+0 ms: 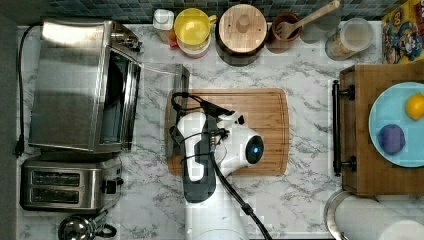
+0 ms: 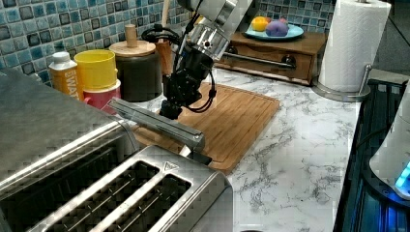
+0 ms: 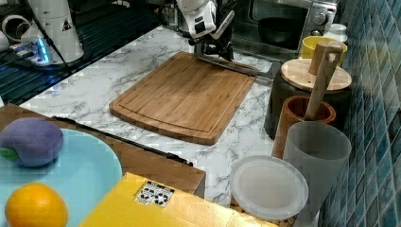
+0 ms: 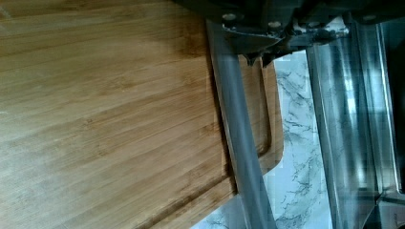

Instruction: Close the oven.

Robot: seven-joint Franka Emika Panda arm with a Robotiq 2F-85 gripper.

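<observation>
A: Looking down in the top view, where did the oven (image 1: 70, 85) sit against the gripper (image 1: 181, 125)?

B: It stood on the marble counter (image 1: 300, 75) at the top view's left, its glass door (image 1: 155, 87) dropped flat so the bar handle (image 1: 181, 82) reached out over the edge of the cutting board (image 1: 260, 125). The gripper hung at that handle, presumably because the handle is the far end of the door and gives the most leverage for swinging it up. The arm's body hid the jaws there, so I could not tell their state from above.

A: And the left view?

B: The gripper (image 2: 170, 110) came down onto the handle (image 2: 159, 124) from above, the door jutting level past the two-slot toaster (image 2: 145, 193). The fingers looked set against the bar, yet whether they clenched it or merely rested there, I could not tell.

A: The right view?

B: The gripper (image 3: 213, 51) pointed downward at the handle (image 3: 241, 67), with the oven's dark cavity (image 3: 279, 28) just beyond the jaws. The door was fully down, so I judged the closing had not yet begun.

A: The wrist view?

B: The handle (image 4: 239, 143) ran directly beneath the fingertips (image 4: 260, 58), the board (image 4: 105, 119) beside it. Fingertips close together, but grip unclear.
</observation>
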